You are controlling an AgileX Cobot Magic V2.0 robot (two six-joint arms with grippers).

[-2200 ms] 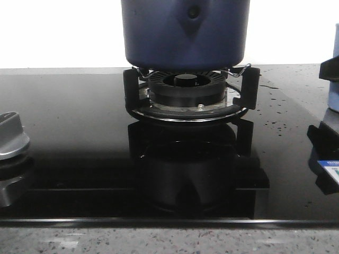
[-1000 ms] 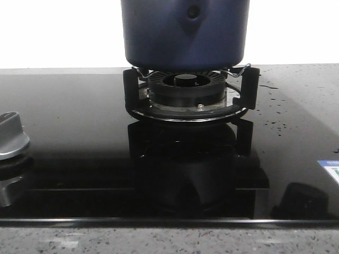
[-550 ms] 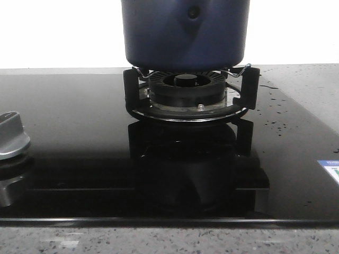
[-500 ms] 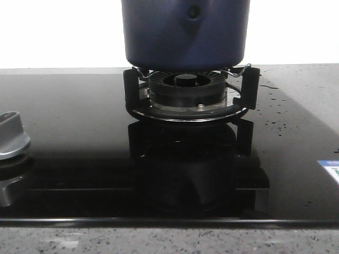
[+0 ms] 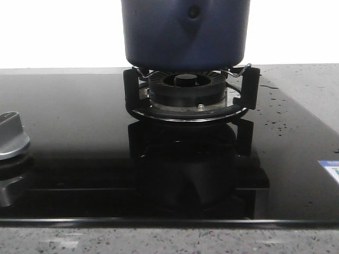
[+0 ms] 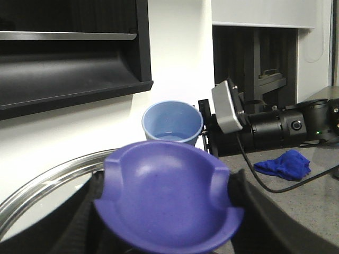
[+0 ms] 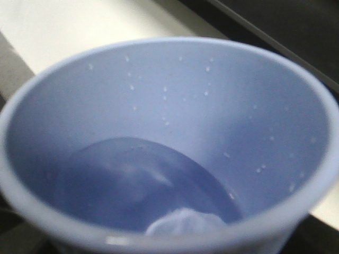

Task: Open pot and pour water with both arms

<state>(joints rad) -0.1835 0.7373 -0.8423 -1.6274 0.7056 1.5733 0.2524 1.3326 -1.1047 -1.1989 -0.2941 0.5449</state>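
The dark navy pot stands on the stove's supports, its top cut off by the front view's edge. Neither gripper shows in that view. In the left wrist view my left gripper is shut on the purple lid handle, with black fingers on both sides. The lid's shiny metal rim curves behind it. Beyond the handle my right gripper holds a light blue cup upright. In the right wrist view the cup hides the fingers, and water lies in its bottom.
Under the pot sits the black ribbed burner ring on a glossy black hob speckled with droplets. A silver knob is at the hob's left. A blue cloth lies on the grey counter. A dark shelf hangs on the wall.
The cup and right gripper, at the front view's right edge 2.2 s ago, have left that view. Their reflection on the hob has gone too. The pot has not moved.
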